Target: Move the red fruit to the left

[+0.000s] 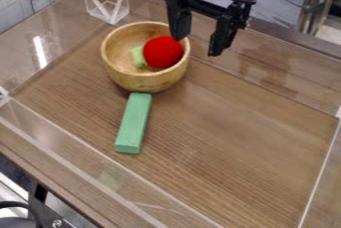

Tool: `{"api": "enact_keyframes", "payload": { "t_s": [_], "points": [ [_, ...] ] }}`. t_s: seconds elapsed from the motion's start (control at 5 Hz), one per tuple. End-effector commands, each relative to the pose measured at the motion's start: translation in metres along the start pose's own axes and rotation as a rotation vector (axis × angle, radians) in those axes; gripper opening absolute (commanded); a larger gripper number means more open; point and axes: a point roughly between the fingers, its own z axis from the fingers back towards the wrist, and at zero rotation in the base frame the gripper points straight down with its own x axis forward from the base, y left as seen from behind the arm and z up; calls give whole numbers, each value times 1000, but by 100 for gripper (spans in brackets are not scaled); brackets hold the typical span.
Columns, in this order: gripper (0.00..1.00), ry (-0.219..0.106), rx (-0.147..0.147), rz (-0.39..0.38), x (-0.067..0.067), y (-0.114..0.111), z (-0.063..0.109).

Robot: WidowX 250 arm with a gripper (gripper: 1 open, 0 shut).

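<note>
The claw [197, 41] hangs with its two black fingers spread wide, holding nothing. The red fruit [164, 51] sits just below and a bit left of it, inside the bowl [123, 41], beside a small pale-green piece [139, 60]. To do well, the claw should drop straight over the fruit, miss the rim, and squeeze softly. The fruit is round, so it may slip. The bowl is wooden. A long green block [134, 122] lies further below on the table [240, 132].
</note>
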Motion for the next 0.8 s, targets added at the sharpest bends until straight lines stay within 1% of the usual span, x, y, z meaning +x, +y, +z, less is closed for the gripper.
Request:
{"api": "enact_keyframes", "payload": {
  "t_s": [0.0, 0.2, 0.4, 0.6],
  "points": [
    [100, 4, -4, 60, -2, 22, -5],
    [100, -15, 0, 108, -8, 58, -12],
    [0, -34, 7, 5, -12, 75, -26],
    [0, -60, 14, -85, -13, 83, -38]
  ]
}}
